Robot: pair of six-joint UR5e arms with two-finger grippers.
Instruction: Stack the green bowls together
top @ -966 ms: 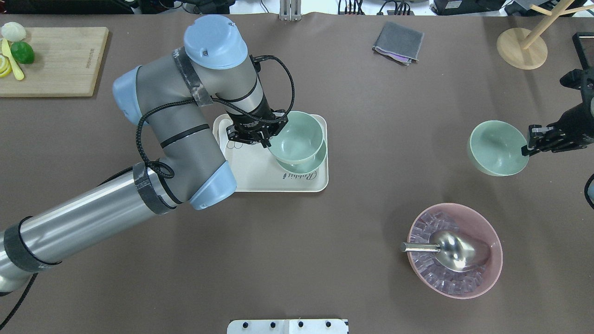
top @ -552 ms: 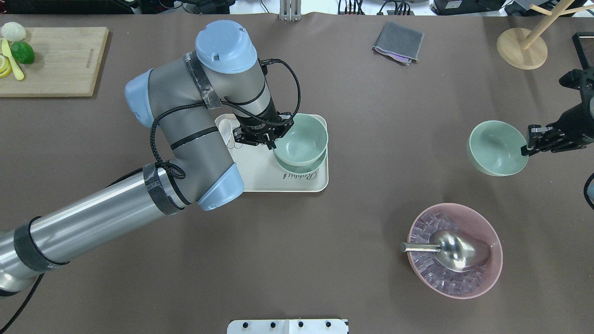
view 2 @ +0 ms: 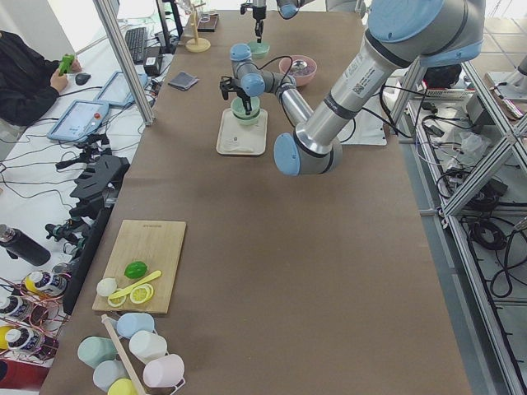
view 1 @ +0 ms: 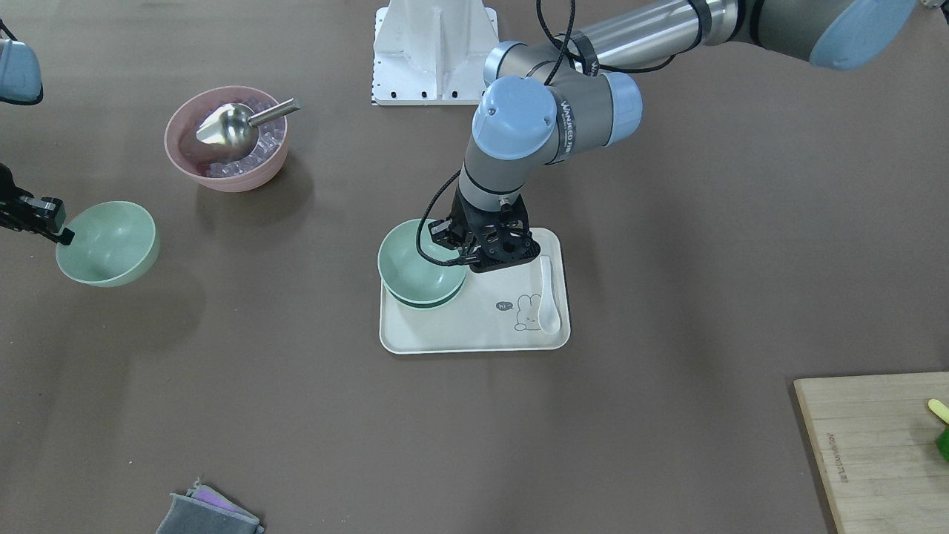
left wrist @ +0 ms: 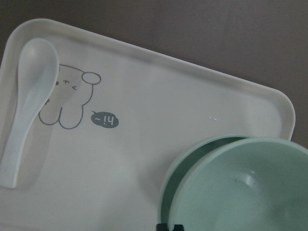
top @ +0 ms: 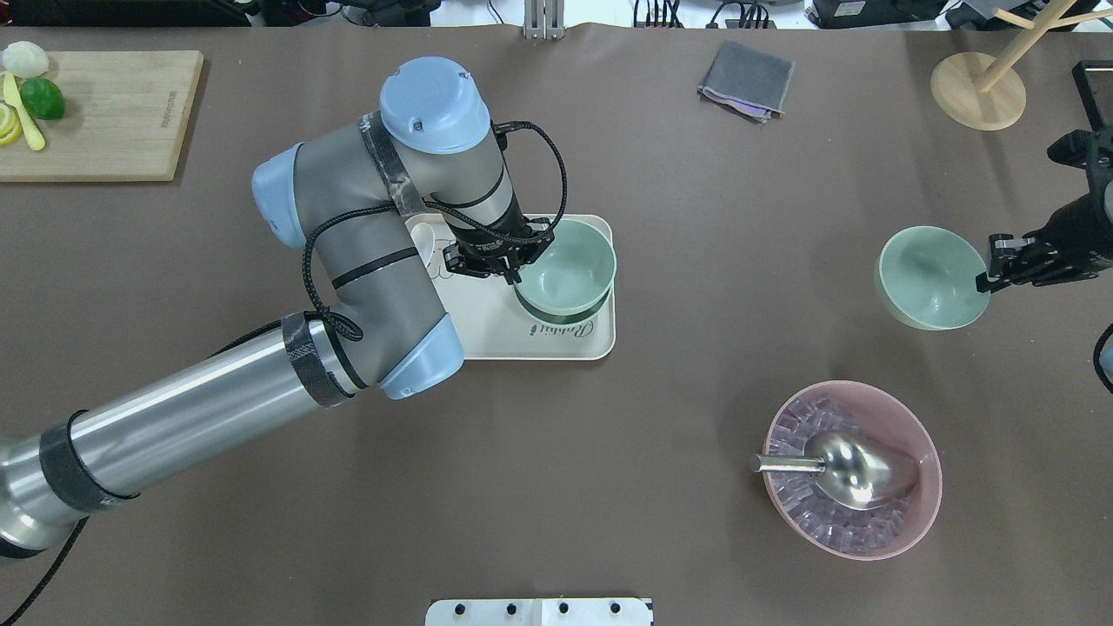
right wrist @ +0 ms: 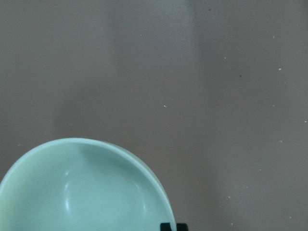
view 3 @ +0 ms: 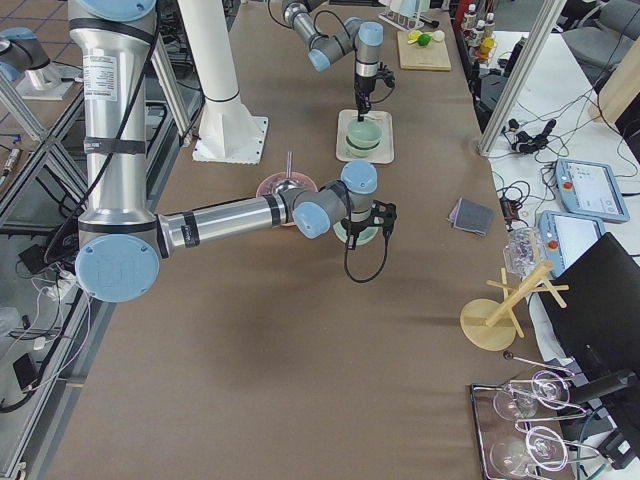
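Overhead exterior view: the left gripper [top: 511,276] is clamped on the rim of the upper green bowl [top: 565,269], which sits nested in the lower green bowl [left wrist: 167,197] on the tray [top: 487,335]. Well apart, the right gripper [top: 985,280] clamps the third green bowl [top: 930,278].

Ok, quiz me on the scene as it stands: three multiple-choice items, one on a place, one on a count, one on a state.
1. The spoon lies:
A. on the tray
B. in a green bowl
C. in a gripper

2. Green bowls in view:
A. two
B. three
C. four

3. The right gripper is:
A. open and empty
B. shut on a bowl's rim
C. out of view

Answers:
1 A: the spoon lies flat on the tray beside the rabbit print.
2 B: the top bowl sits in the bottom bowl on the tray, with the left gripper on its rim, and the third bowl is off to the right.
3 B: the right gripper pinches the third bowl's rim and holds the bowl tilted.
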